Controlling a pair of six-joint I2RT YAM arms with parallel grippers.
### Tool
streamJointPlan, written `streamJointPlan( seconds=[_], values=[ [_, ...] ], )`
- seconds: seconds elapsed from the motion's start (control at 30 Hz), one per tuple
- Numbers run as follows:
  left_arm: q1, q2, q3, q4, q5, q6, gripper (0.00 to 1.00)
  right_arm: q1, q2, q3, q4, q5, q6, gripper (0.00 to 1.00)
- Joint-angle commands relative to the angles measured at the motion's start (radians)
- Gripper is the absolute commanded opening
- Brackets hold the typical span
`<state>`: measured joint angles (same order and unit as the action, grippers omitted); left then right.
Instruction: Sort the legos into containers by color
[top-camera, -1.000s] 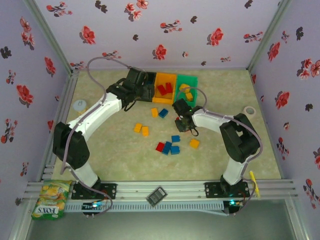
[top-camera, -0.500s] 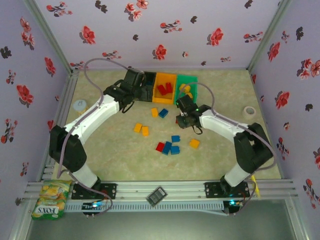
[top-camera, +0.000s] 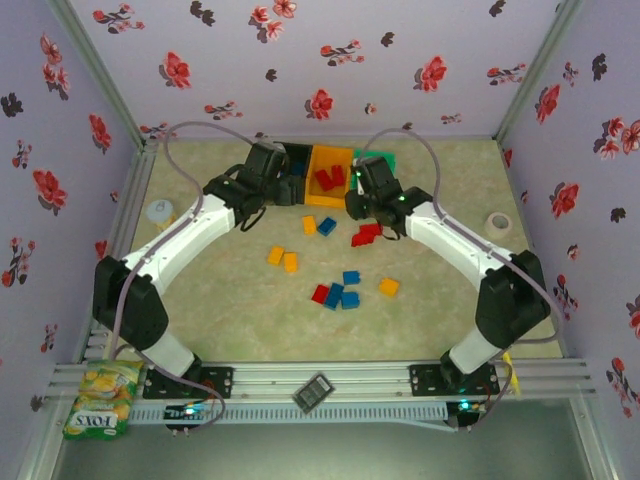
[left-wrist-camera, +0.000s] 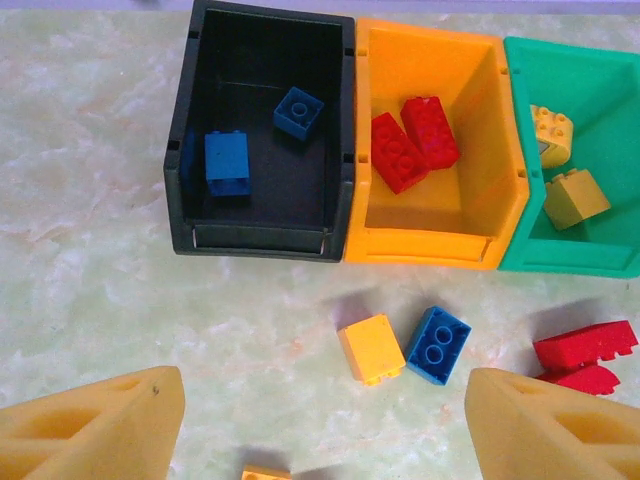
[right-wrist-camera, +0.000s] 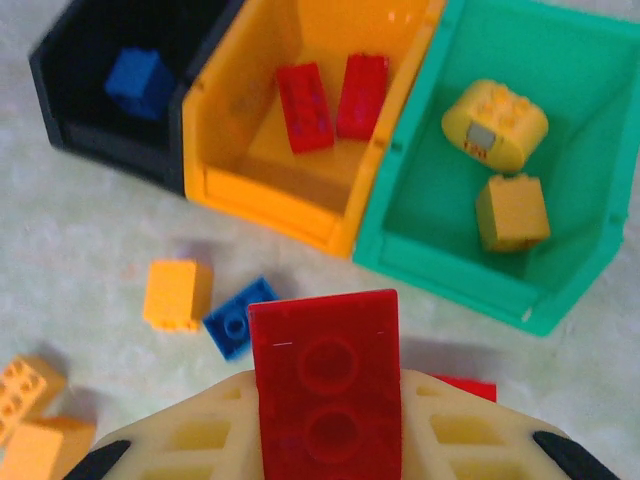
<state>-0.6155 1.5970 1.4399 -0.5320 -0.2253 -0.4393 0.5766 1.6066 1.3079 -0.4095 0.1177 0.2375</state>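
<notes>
A red lego brick (right-wrist-camera: 325, 365) is clamped between the fingers (right-wrist-camera: 195, 440) of the right gripper (right-wrist-camera: 325, 430) and is held up above the worktop (right-wrist-camera: 90, 230), just in front of the three bins. The orange bin (right-wrist-camera: 265, 200) is judged to be the right place for it, because two red bricks (right-wrist-camera: 305, 105) are already lying there. Blue bricks (left-wrist-camera: 228, 162) are seen in the black bin (left-wrist-camera: 258, 238) and yellow ones (right-wrist-camera: 495, 125) in the green bin (right-wrist-camera: 445, 270). To do this step well, the brick should be carried high enough that the front wall of the orange bin is not hit. It should be brought right over the middle of that bin. The green bin is touching it on one side and the black bin on the other, so a drop near a wall could land in the wrong one. The fingers should be opened only when the brick is low inside the bin, so that it is not bounced out. The fingers of the left gripper (left-wrist-camera: 320, 430) are wide apart with nothing between them. This gripper hangs near the black bin, so room should be kept between the two arms. A yellow-orange brick (left-wrist-camera: 372, 348) and a blue brick (left-wrist-camera: 438, 345) are lying just beside each other on the worktop in front of the orange bin.
</notes>
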Motion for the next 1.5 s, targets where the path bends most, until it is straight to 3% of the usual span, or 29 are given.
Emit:
streamJointPlan(
  seconds=[0.0,0.57,0.67,0.77,0.93,1.47],
  values=[
    [-0.015,-0.055,-0.019,-0.009,-0.01,-0.015,0.75,-0.016,0.064,0.067,0.062,-0.027,0.035,0.19],
    [-0.02,-0.082,-0.028,-0.018,-0.029,-0.031,0.74,-0.06,0.41,0.363,0.183,-0.035,0.095,0.22],
    [-0.027,-0.069,-0.028,-0.014,-0.025,-0.045,0.73,-0.071,0.496,0.46,0.179,-0.048,0.096,0.27],
    [-0.035,-0.053,-0.027,-0.012,-0.028,-0.056,0.73,-0.081,0.546,0.575,0.098,-0.063,0.086,0.4],
    [-0.043,-0.02,-0.024,0.004,-0.034,-0.073,0.72,-0.081,0.47,0.527,0.094,-0.043,0.047,0.58],
    [-0.079,0.159,0.051,-0.014,-0.047,-0.066,0.72,-0.081,0.01,0.006,0.142,0.021,0.062,0.57]
  ],
)
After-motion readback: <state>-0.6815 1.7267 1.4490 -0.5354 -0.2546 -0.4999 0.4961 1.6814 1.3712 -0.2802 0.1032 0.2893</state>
